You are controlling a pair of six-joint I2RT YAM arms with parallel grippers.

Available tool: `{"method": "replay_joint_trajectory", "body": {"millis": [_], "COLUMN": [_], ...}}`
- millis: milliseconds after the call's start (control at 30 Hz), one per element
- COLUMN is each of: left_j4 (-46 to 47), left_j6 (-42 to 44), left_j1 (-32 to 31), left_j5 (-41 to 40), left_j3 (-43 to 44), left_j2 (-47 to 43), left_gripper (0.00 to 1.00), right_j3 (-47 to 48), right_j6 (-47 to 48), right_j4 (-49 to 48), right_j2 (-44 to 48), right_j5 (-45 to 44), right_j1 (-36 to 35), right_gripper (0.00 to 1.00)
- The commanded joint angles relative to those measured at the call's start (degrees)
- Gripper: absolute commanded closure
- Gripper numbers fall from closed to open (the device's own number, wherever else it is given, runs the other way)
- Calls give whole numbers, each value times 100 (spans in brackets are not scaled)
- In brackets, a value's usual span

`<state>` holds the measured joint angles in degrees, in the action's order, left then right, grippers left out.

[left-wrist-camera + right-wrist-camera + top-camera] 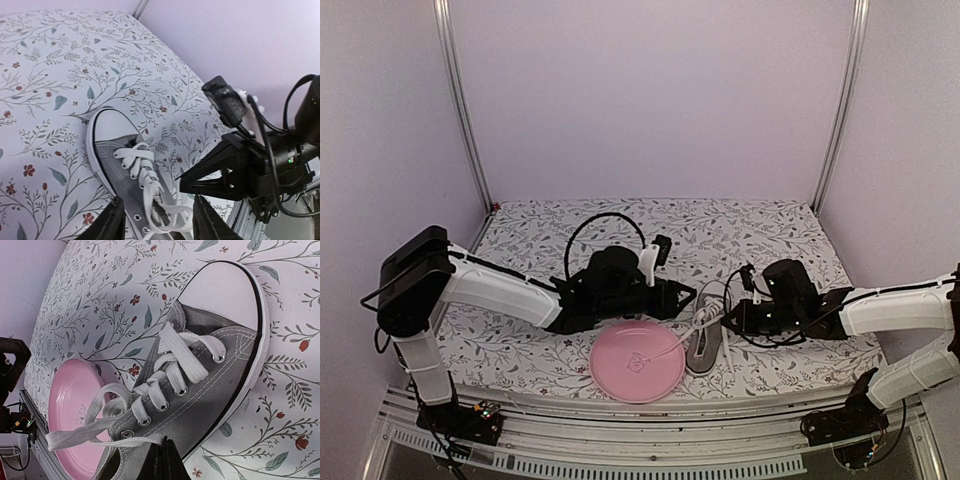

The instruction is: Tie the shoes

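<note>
left claw (159, 222) apart over sneaker (125, 175) | right claw (162, 456) clamped on lace (100, 439); pink plate (620, 375) beside sneaker

grey sneaker (704, 348) beside pink plate (620, 375) | white lace (682, 338) across plate rim

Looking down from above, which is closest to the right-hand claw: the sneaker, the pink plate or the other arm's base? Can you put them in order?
From the right gripper, in the top view:
1. Sneaker, right beside its tips.
2. Plate, further left, at the near edge.
3. Left arm's base, at the far left near corner.
</note>
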<state>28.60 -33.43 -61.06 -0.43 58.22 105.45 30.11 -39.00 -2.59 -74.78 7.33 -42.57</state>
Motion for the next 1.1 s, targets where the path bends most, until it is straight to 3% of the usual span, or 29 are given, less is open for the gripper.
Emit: {"method": "replay_joint_trajectory", "body": {"millis": [0, 167, 733, 1067], "left_j4": [-351, -493, -9, 233], "left_j6": [-764, -794, -1003, -1155], "left_j1": [332, 334, 316, 291], "left_j5": [804, 1179, 1679, 1953], "left_j3": [111, 438, 399, 275], "left_j2": [300, 667, 1082, 1122], "left_gripper": [59, 65, 65, 80], "right_j3": [-60, -58, -46, -6], "right_j6": [0, 16, 51, 69], "right_j4": [-20, -44, -71, -73], "right_j2": [-15, -36, -88, -86], "right_j5": [-62, -43, -45, -57], "right_j1": [29, 25, 26, 29], "right_gripper": [98, 98, 98, 98]}}
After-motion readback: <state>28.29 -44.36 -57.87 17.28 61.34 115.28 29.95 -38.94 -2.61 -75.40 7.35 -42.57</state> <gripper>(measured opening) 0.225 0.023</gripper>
